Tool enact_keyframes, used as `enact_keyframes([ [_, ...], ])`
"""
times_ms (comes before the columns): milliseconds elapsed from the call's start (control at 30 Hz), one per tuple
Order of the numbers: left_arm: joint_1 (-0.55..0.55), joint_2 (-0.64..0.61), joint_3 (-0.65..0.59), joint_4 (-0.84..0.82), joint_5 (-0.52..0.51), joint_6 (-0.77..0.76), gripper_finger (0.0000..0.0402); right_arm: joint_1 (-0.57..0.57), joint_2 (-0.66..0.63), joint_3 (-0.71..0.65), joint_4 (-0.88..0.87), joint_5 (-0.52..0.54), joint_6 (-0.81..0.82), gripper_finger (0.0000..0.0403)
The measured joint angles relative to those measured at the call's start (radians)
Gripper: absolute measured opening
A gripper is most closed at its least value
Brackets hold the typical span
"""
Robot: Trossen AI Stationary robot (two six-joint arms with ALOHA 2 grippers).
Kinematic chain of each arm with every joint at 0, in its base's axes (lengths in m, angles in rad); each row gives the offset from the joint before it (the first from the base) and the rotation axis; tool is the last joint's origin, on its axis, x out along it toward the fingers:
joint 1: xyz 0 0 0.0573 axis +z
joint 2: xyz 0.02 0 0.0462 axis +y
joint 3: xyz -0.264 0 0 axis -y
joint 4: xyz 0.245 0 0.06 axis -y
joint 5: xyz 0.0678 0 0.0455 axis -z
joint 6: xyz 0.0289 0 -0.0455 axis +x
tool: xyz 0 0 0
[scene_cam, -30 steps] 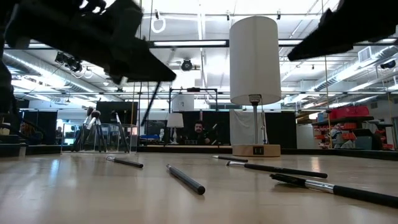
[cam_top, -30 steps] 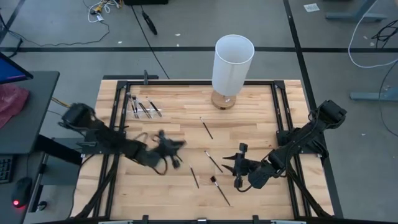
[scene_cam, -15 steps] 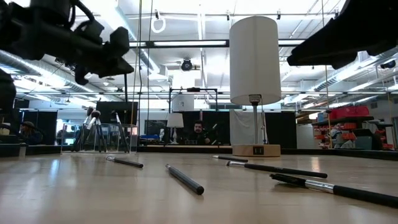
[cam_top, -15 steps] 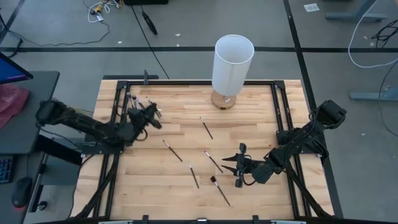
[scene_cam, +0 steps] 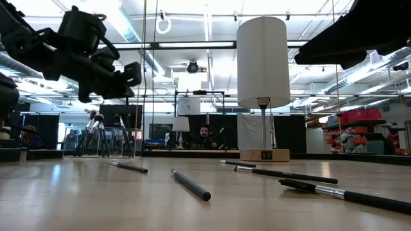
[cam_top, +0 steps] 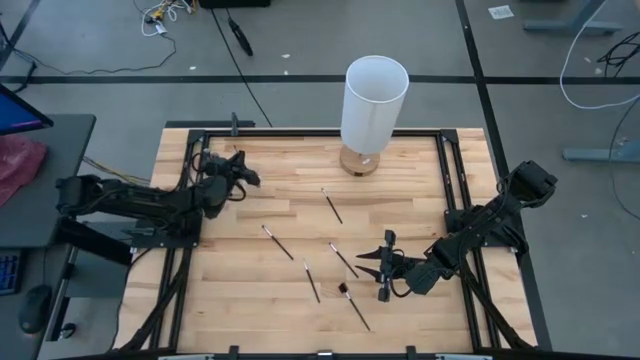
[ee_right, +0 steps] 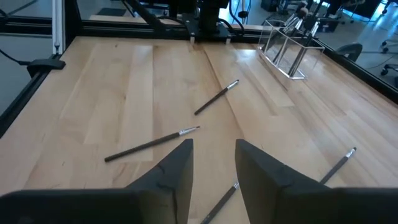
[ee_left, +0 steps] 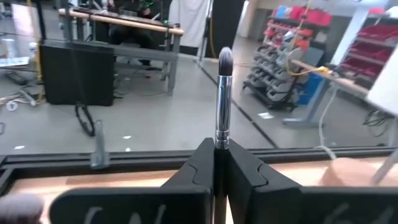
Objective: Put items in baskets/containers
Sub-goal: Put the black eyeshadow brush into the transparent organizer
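Observation:
My left gripper (cam_top: 243, 172) hangs over the table's far left, shut on a thin dark makeup brush (ee_left: 223, 93). The brush's bristle head (ee_left: 224, 59) sticks up above the fingertips. Just beside the gripper stands the clear container (ee_right: 289, 46) with several brushes upright in it; in the high view the arm mostly hides it. My right gripper (cam_top: 383, 268) hovers open over the near right, above loose brushes (cam_top: 354, 305), (cam_top: 343, 260), holding nothing. More brushes (cam_top: 278, 243), (cam_top: 312, 284), (cam_top: 333, 208) lie flat on the wood. My left gripper pinches the brush between its two fingers at the lower end of the silver ferrule (ee_left: 219, 144), where the handle starts. The fingers point level and the brush stands upright across them, head up. It is lifted clear of the table; the handle is hidden behind the fingers.
A tall white cylinder on a wooden base (cam_top: 375, 100) stands at the far middle. A black metal frame (cam_top: 300, 132) runs round the wooden tabletop. Bare wood lies between the container and the cylinder and along the near left.
My left gripper has swung from the table's middle toward the far left edge and the container, staying shut on the brush and turning as it went. The brush it had been covering lies uncovered in the middle. My right gripper has kept its place.

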Motion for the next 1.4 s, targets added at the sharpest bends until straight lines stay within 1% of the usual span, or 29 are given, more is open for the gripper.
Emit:
enact_keyframes([
  [133, 0.020, 0.055, 0.000, -0.009, 0.001, -0.011, 0.0019, 0.000, 0.000, 0.000, 0.000, 0.000, 0.000, 0.0120],
  [367, 0.043, 0.163, 0.000, -0.007, 0.001, -0.140, 0.0024, 0.000, 0.000, 0.000, 0.000, -0.001, 0.000, 0.0120],
  [500, 0.056, 0.205, 0.000, -0.007, 0.001, -0.199, 0.0026, 0.000, 0.000, 0.000, 0.000, -0.001, 0.000, 0.0120],
  [633, 0.064, 0.231, 0.000, -0.007, 0.007, -0.237, 0.0026, 0.000, 0.000, 0.000, 0.000, -0.001, 0.000, 0.0120],
  [800, 0.077, 0.238, 0.001, -0.009, 0.074, -0.242, 0.0027, 0.000, 0.000, 0.000, 0.000, -0.001, 0.000, 0.0120],
  [933, 0.094, 0.238, 0.001, -0.017, 0.097, -0.289, 0.0029, 0.000, 0.000, 0.000, 0.000, -0.001, 0.000, 0.0120],
  [1100, 0.121, 0.238, 0.001, -0.066, 0.137, -0.323, 0.0054, 0.000, 0.000, 0.000, 0.000, -0.001, 0.000, 0.0120],
  [1233, 0.130, 0.237, 0.002, -0.099, 0.144, -0.342, 0.0081, 0.000, 0.000, 0.000, 0.000, -0.001, 0.000, 0.0120],
  [1300, 0.130, 0.237, 0.002, -0.098, 0.144, -0.332, 0.0092, 0.000, 0.000, 0.000, 0.000, -0.001, 0.000, 0.0120],
  [1400, 0.130, 0.228, 0.006, -0.093, 0.146, -0.275, 0.0103, 0.000, 0.000, 0.000, 0.000, -0.001, 0.000, 0.0120],
])
